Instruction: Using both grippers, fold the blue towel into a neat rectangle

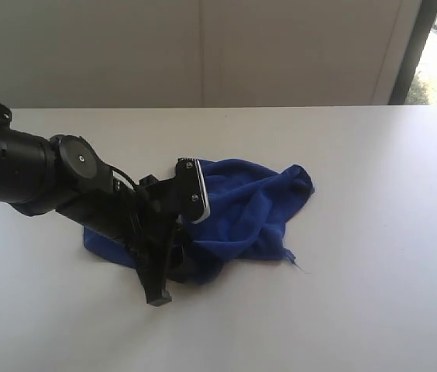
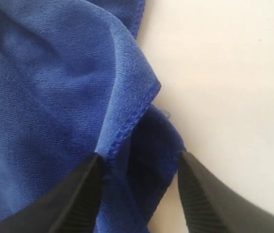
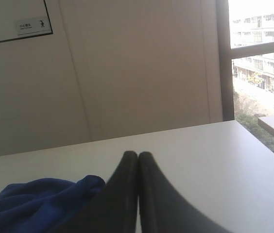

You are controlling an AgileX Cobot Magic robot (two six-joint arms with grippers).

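Observation:
The blue towel (image 1: 253,209) lies crumpled in a heap on the white table (image 1: 373,232), with a loose thread trailing from its near right corner. My left gripper (image 1: 166,277) points down at the towel's near left edge. In the left wrist view the left gripper (image 2: 139,158) is open, its black fingers (image 2: 83,194) standing on either side of a stitched fold of the towel (image 2: 54,87) without squeezing it. In its own view my right gripper (image 3: 138,155) is shut with nothing in it, well above the table beside a bulge of the towel (image 3: 40,199). The exterior view does not show the right arm.
The black left arm (image 1: 40,167) reaches in from the left and covers part of the towel. A pale wall (image 1: 203,46) runs behind the table's far edge, and a window (image 3: 263,73) is at the right.

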